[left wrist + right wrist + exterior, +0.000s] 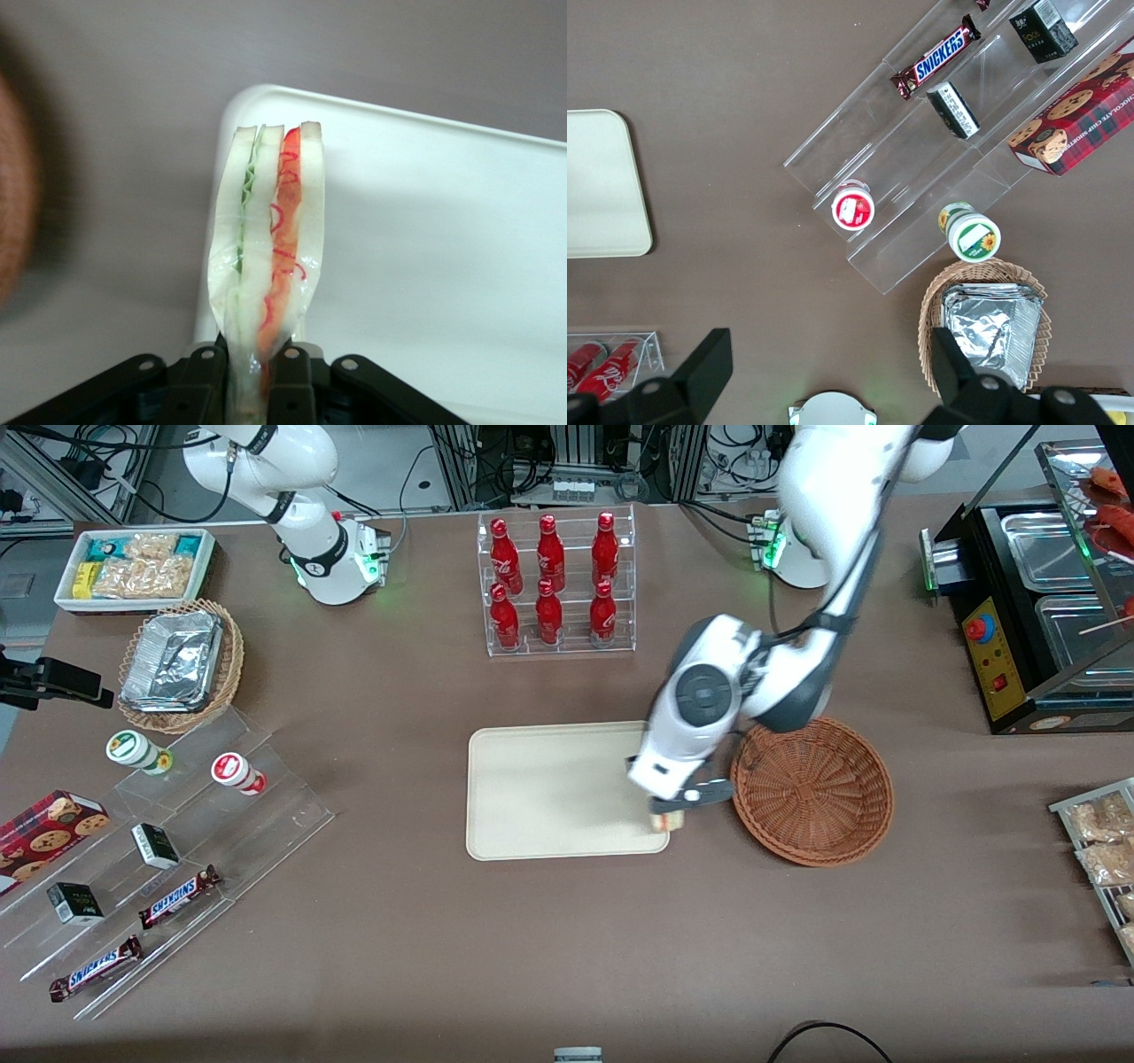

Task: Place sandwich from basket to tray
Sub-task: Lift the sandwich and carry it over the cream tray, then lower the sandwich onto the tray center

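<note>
one sandwich in hand

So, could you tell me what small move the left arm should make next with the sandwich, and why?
Probably a short shift inward over the tray before lowering. The gripper is shut on the sandwich, and the wrist view shows it hanging right above the tray's corner edge, partly over bare table. The basket beside it is already empty, so only the placement is left; releasing here risks the sandwich landing on the rim.
</note>
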Tool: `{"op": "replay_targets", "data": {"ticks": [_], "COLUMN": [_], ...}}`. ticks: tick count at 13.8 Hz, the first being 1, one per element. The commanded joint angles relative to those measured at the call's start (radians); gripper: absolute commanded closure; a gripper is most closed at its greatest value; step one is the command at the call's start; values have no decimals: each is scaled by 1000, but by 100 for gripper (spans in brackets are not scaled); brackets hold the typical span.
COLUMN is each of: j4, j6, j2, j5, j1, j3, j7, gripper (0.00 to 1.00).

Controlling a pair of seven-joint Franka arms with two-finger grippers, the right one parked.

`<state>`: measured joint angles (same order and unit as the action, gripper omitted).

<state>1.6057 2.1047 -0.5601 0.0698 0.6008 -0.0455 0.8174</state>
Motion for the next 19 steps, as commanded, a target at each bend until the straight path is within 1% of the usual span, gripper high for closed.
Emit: {"op": "replay_targets", "data": {"ticks": [1, 4, 6, 8, 12, 16, 19], "j4": [-173, -286, -335, -389, -402, -420, -418], "j6": [-35, -37, -34, -34, -55, -63, -60], "j2": [-125, -216, -256, -299, -305, -310, -313], "j5": [18, 21, 65, 73, 67, 33, 30], "j1": [83, 142, 151, 163, 165, 159, 159], "j3": [13, 13, 7, 3, 7, 18, 18], "j7": [89, 166, 167, 196, 203, 201, 203], "gripper": [100, 100, 100, 100, 100, 100, 100]}}
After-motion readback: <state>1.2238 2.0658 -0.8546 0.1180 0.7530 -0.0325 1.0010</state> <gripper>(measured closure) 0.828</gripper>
